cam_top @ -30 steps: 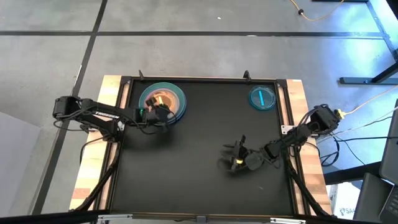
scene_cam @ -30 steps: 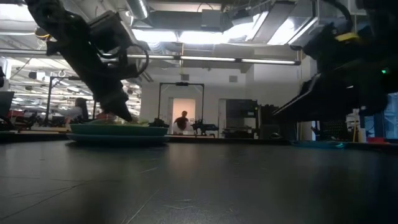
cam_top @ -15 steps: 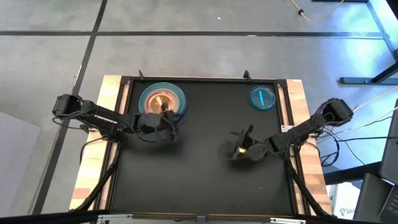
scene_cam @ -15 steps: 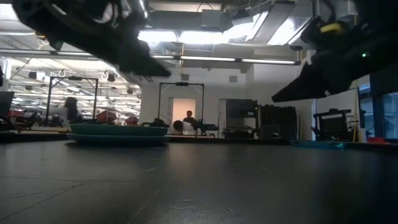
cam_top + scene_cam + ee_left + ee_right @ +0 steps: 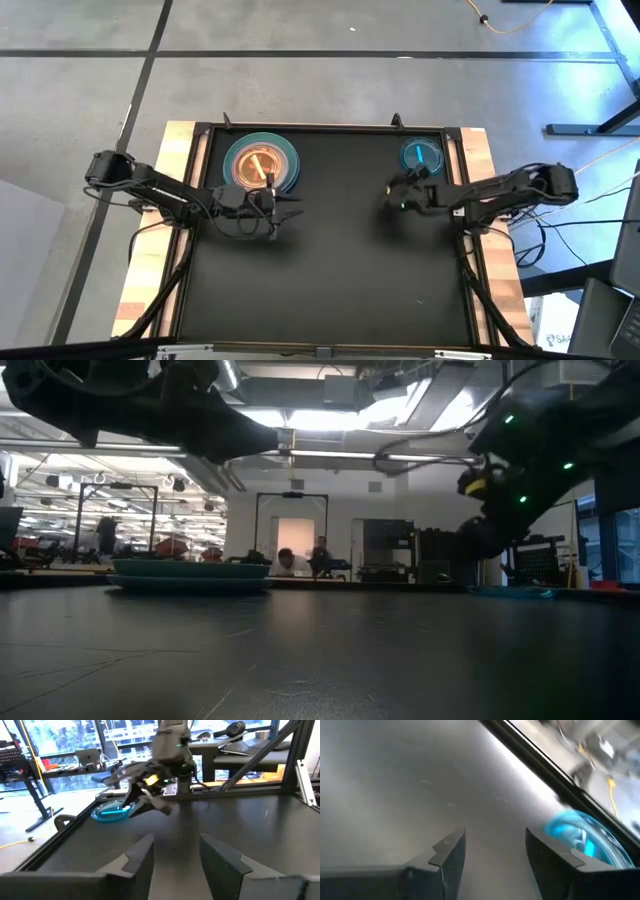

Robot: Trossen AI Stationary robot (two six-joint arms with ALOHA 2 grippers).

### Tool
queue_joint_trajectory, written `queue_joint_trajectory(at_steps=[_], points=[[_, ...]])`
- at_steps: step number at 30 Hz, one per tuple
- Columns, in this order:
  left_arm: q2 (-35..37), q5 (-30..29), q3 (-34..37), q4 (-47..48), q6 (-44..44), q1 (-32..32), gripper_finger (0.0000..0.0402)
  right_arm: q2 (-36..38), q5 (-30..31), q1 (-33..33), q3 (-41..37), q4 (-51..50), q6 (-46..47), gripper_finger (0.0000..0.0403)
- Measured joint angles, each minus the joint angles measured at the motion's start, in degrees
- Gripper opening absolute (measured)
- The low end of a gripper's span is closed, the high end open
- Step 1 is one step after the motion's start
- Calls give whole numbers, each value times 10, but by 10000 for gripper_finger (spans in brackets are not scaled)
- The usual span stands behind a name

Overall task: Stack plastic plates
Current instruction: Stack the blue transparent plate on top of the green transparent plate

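Two grippers gape empty | right gripper (image 5: pixel 400 195) near cyan dish (image 5: pixel 421 157) | left gripper (image 5: pixel 285 205) beside plate stack (image 5: pixel 262 163), lower plates mostly hidden

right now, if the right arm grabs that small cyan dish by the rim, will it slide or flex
Likely slides: the cyan dish sits loose on the smooth black table, so a one-sided push could skate it toward the edge rail. It looks thin, translucent and shallow, so probably light and a little flexible. The open right end effector is empty beside it; a low rim gives little to pinch.
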State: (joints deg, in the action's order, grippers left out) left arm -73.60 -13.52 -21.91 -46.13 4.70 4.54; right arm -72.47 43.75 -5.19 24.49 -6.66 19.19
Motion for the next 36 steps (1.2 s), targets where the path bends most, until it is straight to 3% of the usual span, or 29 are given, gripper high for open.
queue_joint_trajectory(at_steps=[9, 19, 23, 30, 36], points=[[0, -18, 0, 9, -4, 0, 149, -6, -123, -202, 0, -30, -32, 198], [0, -21, 0, 11, -6, -1, 149, -24, -211, -309, -6, -39, -61, 194], [0, -21, 0, 11, -11, -1, 149, -35, -245, -330, -6, -31, -75, 153], [0, -21, 0, 11, -12, -1, 149, -36, -277, -330, -5, -26, -105, 13], [0, -21, 0, 15, -12, 0, 149, -34, -285, -259, -7, -4, -118, 15]])
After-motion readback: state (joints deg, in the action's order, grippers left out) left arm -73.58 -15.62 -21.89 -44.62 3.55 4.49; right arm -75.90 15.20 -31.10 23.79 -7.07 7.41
